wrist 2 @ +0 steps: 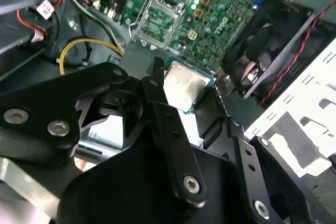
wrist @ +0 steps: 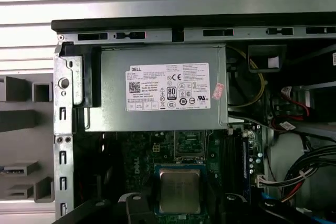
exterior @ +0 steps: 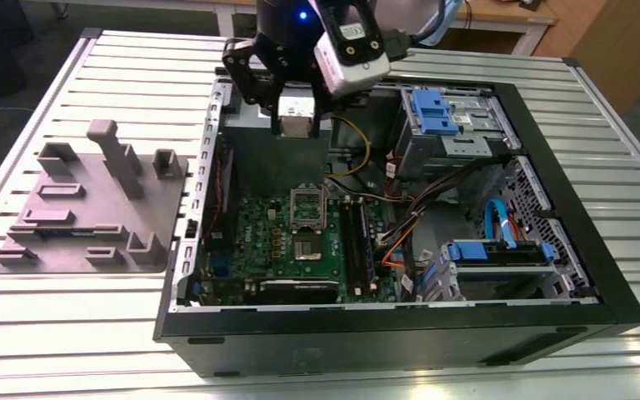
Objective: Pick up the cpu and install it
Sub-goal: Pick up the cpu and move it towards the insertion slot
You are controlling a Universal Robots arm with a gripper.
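Gripper [exterior: 299, 125] clamped on the cpu [wrist: 180, 190], silver top showing, raised over the open case [exterior: 409, 333] — motherboard [exterior: 297, 242] below

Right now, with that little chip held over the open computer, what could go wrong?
The gripper holds the cpu by its edges above the open case; a slip might drop it among the parts inside. The socket looks barely bigger than the cpu, so a tilted approach could seat it askew.

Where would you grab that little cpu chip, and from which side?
Grip the cpu by two opposite edges, coming straight down onto its flat metal top. It is a thin flat square, so only the edges give purchase; the end effector holds it that way.
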